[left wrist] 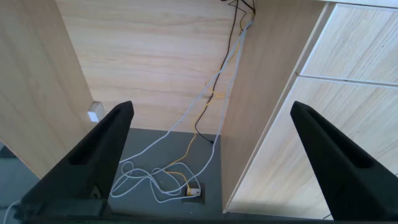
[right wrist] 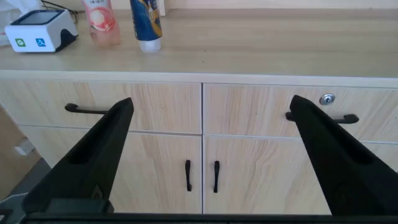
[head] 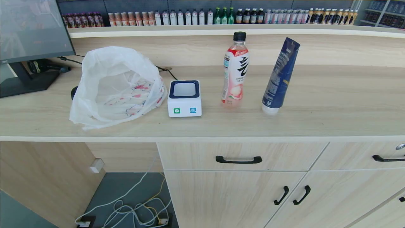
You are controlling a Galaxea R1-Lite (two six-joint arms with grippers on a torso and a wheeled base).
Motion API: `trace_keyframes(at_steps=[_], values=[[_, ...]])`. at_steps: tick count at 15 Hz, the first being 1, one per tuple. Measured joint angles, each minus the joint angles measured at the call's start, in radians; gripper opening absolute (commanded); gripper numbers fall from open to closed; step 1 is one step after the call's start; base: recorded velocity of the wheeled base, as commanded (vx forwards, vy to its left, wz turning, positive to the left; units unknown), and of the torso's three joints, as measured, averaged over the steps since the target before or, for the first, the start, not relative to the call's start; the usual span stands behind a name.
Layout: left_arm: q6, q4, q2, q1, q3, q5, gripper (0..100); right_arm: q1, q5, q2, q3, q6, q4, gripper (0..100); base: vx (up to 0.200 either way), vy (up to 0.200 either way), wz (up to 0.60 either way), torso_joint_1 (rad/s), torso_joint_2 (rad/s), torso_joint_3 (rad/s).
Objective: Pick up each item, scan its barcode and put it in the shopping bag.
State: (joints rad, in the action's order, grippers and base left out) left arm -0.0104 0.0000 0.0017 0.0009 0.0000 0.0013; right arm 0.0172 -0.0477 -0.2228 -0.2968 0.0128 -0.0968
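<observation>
Bottle (head: 235, 69) and tube (head: 280, 76) stand on the worktop (head: 316, 104) at 3 o'clock of the scanner (head: 184, 98), shopping bag (head: 117, 85) at 9, left gripper (left wrist: 211, 112) and right gripper (right wrist: 211, 106) both gaping empty, so I reckon first pickup needs an arm raised.

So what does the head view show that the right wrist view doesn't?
Head view adds the open mouth of the shopping bag, the monitor, the back shelf of bottles and the floor cables. Right wrist view adds the right pincer, open, in front of the cabinet doors. Both share the scanner, the drink bottle, the blue tube and the counter.
</observation>
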Motion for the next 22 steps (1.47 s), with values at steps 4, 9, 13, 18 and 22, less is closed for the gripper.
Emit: trace_keyframes(at_steps=[4,9,13,18,22], values=[[0.000,0.000,0.000,0.000,0.000,0.000,100,0.018,-0.003,-0.160,-0.027,0.028,-0.227,100,0.000,0.000,0.00,0.000,0.00,0.000],[0.000,0.000,0.000,0.000,0.000,0.000,100,0.045,-0.017,-0.373,-0.042,0.039,-0.450,100,0.000,0.000,0.00,0.000,0.00,0.000],[0.000,0.000,0.000,0.000,0.000,0.000,100,0.129,-0.049,-0.513,-0.114,0.115,-0.527,100,0.000,0.000,0.00,0.000,0.00,0.000],[0.000,0.000,0.000,0.000,0.000,0.000,100,0.229,-0.043,-0.648,-0.208,0.200,-0.548,100,0.000,0.000,0.00,0.000,0.00,0.000],[0.000,0.000,0.000,0.000,0.000,0.000,100,0.261,-0.038,-0.744,-0.234,0.227,-0.589,100,0.000,0.000,0.00,0.000,0.00,0.000]])
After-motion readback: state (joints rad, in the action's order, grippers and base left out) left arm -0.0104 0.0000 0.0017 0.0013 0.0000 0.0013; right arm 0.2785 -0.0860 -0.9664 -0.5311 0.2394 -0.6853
